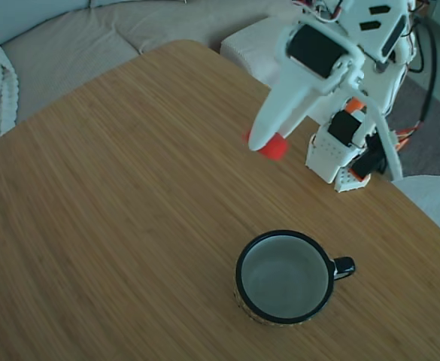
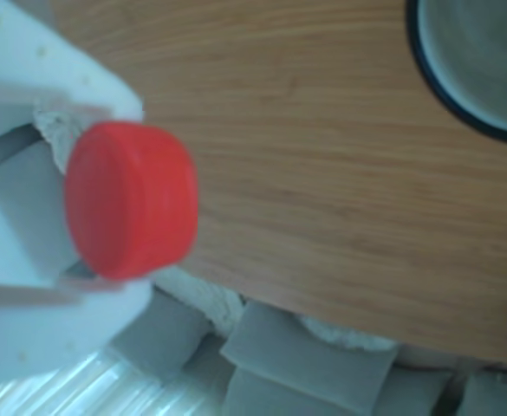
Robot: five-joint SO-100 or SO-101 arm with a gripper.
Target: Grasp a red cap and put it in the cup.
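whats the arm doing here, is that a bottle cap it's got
Yes. The white arm's gripper is shut on the red cap and holds it above the wooden table. The cup stands empty nearer the camera in the fixed view, handle to the right. The cap is not over the cup yet.

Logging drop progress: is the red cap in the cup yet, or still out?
Out. The red cap sits clamped in the gripper above the table; the cup looks empty.
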